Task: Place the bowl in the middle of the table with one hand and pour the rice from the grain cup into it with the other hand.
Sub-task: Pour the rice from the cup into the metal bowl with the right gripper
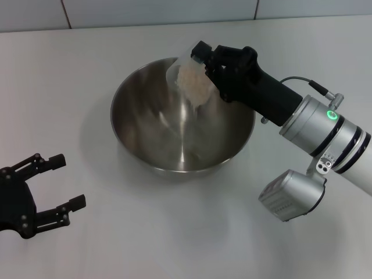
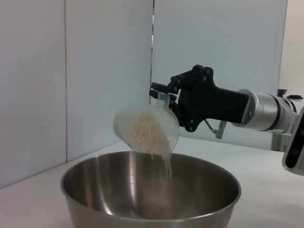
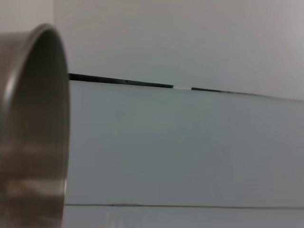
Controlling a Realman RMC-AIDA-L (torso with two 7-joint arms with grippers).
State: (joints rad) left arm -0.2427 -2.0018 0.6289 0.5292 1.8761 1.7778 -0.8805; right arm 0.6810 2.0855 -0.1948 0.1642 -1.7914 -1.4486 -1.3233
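Note:
The steel bowl stands on the white table near its middle. My right gripper is shut on the clear grain cup and holds it tilted over the bowl's far rim. Rice lies in the tilted cup. In the left wrist view the cup tips mouth-down and rice streams into the bowl, with the right gripper behind it. My left gripper is open and empty at the table's front left, apart from the bowl. The right wrist view shows the bowl's side.
A pale tiled wall runs along the table's far edge. The silver right arm reaches in from the right above the table, with its wrist camera block hanging under it.

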